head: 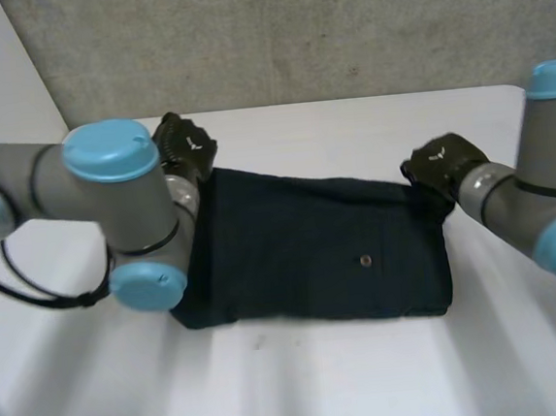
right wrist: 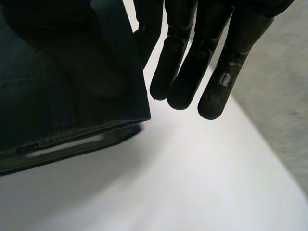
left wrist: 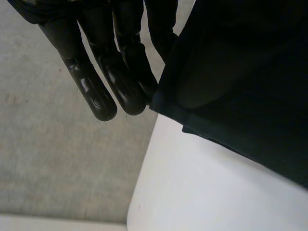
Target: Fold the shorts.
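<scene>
While its fingers stay straight, the left hand [left wrist: 89, 82] holds the far left corner of the shorts [head: 311, 254]. The finger nearest the cloth looks like it pinches the hem against the thumb. The right hand [right wrist: 224, 77] is the same: straight fingers, holding the far right corner of the shorts. The thumbs show dimly, lying over the cloth.

The shorts are dark blue and are held up off the white table [head: 371, 375] by their far corners. They are about in the middle, with their far side close to the table's far edge. They look like a neat block, and layers show stacked at the right corner, so I think they are already folded at least once. A small button [head: 365, 260] shows on top.

I think the shorts will be soft, floppy and light. They will not break and should not slip much, but they will sag if held at only one spot. The hem is thicker, so it is a good place to pinch. It seems best to keep both far corners held, one in each hand, and pinch all the layers. If only the top layer is caught, the fold could fall open.
</scene>
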Tool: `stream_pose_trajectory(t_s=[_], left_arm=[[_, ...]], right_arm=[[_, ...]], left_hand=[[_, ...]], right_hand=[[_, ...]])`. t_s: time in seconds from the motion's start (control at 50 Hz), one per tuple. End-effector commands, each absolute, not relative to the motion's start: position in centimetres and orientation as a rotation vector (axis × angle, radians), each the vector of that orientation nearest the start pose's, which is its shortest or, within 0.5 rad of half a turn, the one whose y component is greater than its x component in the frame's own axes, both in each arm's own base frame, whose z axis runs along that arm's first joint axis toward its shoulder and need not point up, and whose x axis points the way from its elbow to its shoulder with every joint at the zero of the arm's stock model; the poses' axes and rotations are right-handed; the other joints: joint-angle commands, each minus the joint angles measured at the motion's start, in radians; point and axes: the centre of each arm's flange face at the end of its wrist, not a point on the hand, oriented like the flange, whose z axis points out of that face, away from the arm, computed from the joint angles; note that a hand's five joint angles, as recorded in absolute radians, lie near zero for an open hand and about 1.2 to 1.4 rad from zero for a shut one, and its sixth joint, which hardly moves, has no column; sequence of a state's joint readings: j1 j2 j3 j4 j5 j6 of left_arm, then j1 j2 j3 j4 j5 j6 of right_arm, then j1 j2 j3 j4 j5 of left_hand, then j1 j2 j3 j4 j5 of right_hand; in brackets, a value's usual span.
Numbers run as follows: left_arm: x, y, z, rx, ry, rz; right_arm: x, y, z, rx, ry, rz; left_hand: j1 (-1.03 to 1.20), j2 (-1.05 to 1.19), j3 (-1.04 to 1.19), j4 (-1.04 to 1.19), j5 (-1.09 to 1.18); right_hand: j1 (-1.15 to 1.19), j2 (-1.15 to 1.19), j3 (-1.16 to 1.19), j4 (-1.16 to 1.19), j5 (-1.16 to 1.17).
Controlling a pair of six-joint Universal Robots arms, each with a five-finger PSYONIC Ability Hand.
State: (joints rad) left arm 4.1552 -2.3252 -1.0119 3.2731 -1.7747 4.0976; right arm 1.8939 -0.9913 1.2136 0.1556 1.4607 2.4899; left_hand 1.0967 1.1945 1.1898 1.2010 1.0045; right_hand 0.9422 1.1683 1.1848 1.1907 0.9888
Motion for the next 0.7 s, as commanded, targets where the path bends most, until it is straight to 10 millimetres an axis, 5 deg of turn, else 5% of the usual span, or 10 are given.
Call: stream_pose_trajectory(t_s=[0.02, 0.12, 0.14, 0.16, 0.24, 0.3, 0.42, 0.52, 0.7], left_arm=[[-35.7, -38.3, 15.7, 1.219, 1.530, -1.910], [-35.7, -40.8, 13.7, 1.140, 1.475, -1.972], [-35.8, -41.0, 13.2, 1.131, 1.465, -1.982], [-35.9, -41.0, 13.0, 1.125, 1.459, -1.989], [-36.8, -40.0, 12.5, 1.136, 1.450, -2.015], [-37.6, -38.2, 12.4, 1.182, 1.461, -2.013], [-36.8, -35.6, 15.2, 1.199, 1.484, -2.000], [-34.6, -32.6, 16.3, 1.239, 1.556, -1.946], [-31.9, -28.8, 18.1, 1.105, 1.835, -2.046]], right_arm=[[27.7, -37.3, 16.7, -1.293, 2.274, -2.046], [28.6, -38.9, 13.8, -1.321, 2.284, -2.079], [28.8, -39.2, 13.2, -1.334, 2.284, -2.097], [28.9, -39.3, 13.0, -1.334, 2.286, -2.106], [29.2, -39.2, 14.8, -1.266, 2.260, -2.190], [28.7, -38.0, 19.0, -1.121, 2.195, -2.252], [27.6, -33.8, 22.4, -0.957, 2.135, -2.136], [25.9, -29.4, 19.7, -0.982, 2.239, -1.826], [23.8, -26.7, 15.5, -0.914, 2.357, -1.633]], left_hand=[[0.300, 0.202, 0.207, 0.195, 0.217], [-0.159, -0.257, -0.252, -0.264, -0.242], [-0.646, -0.744, -0.739, -0.751, -0.729], [-0.863, -0.961, -0.956, -0.968, -0.946], [-0.922, -1.020, -1.015, -1.026, -1.005], [-0.922, -1.020, -1.015, -1.026, -1.005], [-0.919, -1.016, -1.012, -1.023, -1.001], [-0.898, -0.996, -0.991, -1.002, -0.980], [-0.901, -0.999, -0.994, -1.005, -0.983]], right_hand=[[0.454, 0.228, 0.211, 0.206, 0.233], [0.348, 0.121, 0.105, 0.099, 0.126], [-0.366, -0.592, -0.608, -0.614, -0.587], [-0.756, -0.982, -0.999, -1.005, -0.978], [-0.768, -0.994, -1.010, -1.016, -0.989], [-0.768, -0.994, -1.010, -1.016, -0.989], [-0.768, -0.994, -1.010, -1.016, -0.989], [-0.728, -0.954, -0.971, -0.977, -0.950], [-0.570, -0.796, -0.812, -0.818, -0.791]])
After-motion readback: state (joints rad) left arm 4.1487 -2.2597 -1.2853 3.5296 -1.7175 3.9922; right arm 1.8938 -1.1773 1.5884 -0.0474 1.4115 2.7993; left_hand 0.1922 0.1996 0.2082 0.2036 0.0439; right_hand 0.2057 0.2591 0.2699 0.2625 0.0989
